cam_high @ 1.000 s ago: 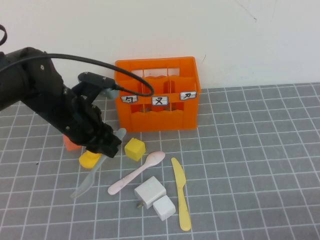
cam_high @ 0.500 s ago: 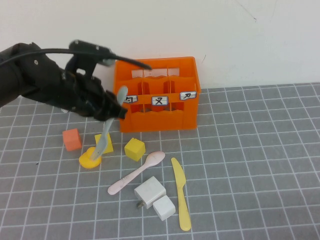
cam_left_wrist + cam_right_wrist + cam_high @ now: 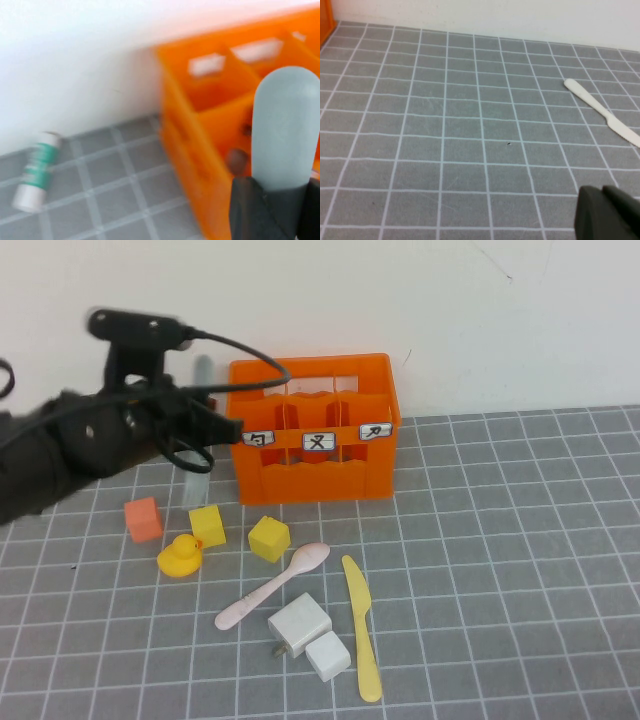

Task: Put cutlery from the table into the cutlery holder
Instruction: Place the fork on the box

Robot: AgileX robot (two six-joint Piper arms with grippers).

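High view: the left claw (image 3: 197, 430) is raised above the flat grey bench (image 3: 500, 570) with its grid of thin white lines, just to the left of the bright orange slotted plastic crate (image 3: 315, 430). It is clamped on the slim grey plastic fork (image 3: 199, 425), which stands nearly upright, its rounded handle end poking above the claw and its lower end showing below, against the crate's left side and outside it. The left wrist view shows that pale grey handle gripped between dark fingers (image 3: 250, 207), with the crate's inner compartments beside it and a white-and-green tube (image 3: 36, 171) lying on the bench near the wall.

On the bench in front of the crate lie the pale pink plastic spoon (image 3: 272, 586) and, to its right, the longer pale yellow plastic knife (image 3: 362, 628), apart from each other. Two white charger blocks (image 3: 312, 635) sit touching between them. Two yellow cubes (image 3: 240, 532), a yellow rubber duck (image 3: 180, 555) and an orange cube (image 3: 143, 519) stand further left.

The right claw (image 3: 610, 215) appears only as a dark edge in the right wrist view, low over bare bench near the knife; it is shut.
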